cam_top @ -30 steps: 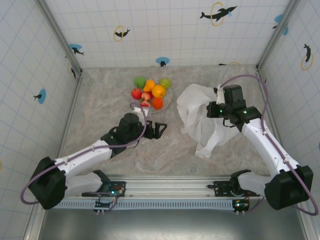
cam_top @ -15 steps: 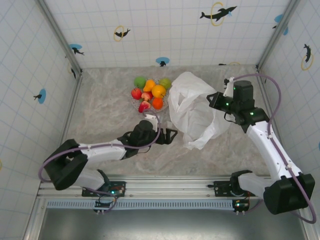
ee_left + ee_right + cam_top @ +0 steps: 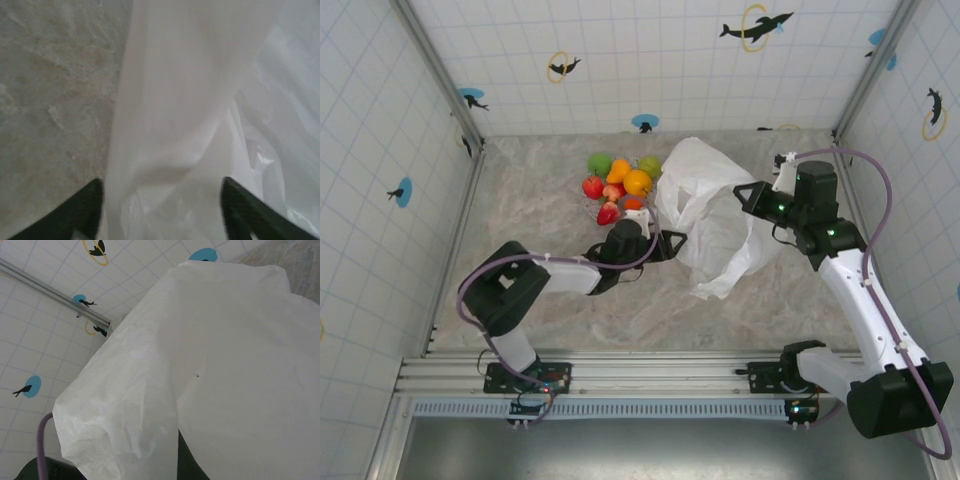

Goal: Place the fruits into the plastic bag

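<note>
Careful: thin crinkled white plastic bag (image 3: 705, 215) is limp, slick; R gripper (image 3: 753, 194) clamps rim; pinch fold between parted jaws of your L gripper (image 3: 162, 200).

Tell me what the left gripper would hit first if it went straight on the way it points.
The plastic bag: a white fold of it lies right ahead, between the open fingers of the left gripper. Whether the fold touches the fingers is unclear.

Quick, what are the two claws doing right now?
Left claw: open, straddling a fold of the plastic bag.
Right claw: closed, holding the plastic bag up.
</note>
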Robot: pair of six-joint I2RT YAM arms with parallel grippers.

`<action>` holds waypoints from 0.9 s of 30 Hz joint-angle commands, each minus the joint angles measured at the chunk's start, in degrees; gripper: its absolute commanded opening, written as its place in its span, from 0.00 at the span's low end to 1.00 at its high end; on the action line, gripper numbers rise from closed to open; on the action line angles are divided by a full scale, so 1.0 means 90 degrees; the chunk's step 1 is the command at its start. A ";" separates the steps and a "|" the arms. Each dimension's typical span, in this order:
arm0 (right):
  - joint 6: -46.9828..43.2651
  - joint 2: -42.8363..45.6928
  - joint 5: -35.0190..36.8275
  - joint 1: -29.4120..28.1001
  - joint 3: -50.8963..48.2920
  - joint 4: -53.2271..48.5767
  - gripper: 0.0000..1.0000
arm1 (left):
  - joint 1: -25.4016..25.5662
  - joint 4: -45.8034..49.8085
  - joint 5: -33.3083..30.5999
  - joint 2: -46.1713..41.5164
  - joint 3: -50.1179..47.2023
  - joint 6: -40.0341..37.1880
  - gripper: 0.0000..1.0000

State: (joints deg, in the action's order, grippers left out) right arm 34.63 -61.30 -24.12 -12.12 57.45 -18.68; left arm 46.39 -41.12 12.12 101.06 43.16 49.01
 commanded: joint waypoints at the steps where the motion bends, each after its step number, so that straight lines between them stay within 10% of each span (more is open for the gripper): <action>1: -0.0218 0.0095 -0.0027 0.0155 -0.0064 0.0112 0.00 | -0.0096 -0.0544 0.0495 0.0400 0.0482 0.0207 0.32; 4: -0.0733 0.0006 0.0716 0.0311 0.0257 -0.0404 0.00 | -0.0096 -0.0390 0.0645 0.0400 0.0528 0.0062 0.00; 13: -0.2284 -0.0384 0.4368 0.0057 0.1605 -0.1805 0.00 | -0.0047 0.2568 0.0353 -0.0702 0.0156 -0.1196 0.00; 19: -0.2458 -0.0708 0.4452 -0.0363 0.1499 -0.1544 0.00 | -0.0005 0.3485 0.0455 -0.0931 0.0157 -0.2038 0.00; 27: -0.2090 -0.0879 0.2851 -0.0629 0.1025 -0.1407 0.00 | 0.0387 0.3434 -0.0291 -0.0935 0.0517 -0.2620 0.57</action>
State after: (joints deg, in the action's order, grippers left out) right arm 15.03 -69.04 5.93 -17.69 67.13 -31.27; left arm 49.43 -12.19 13.93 93.62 46.13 29.30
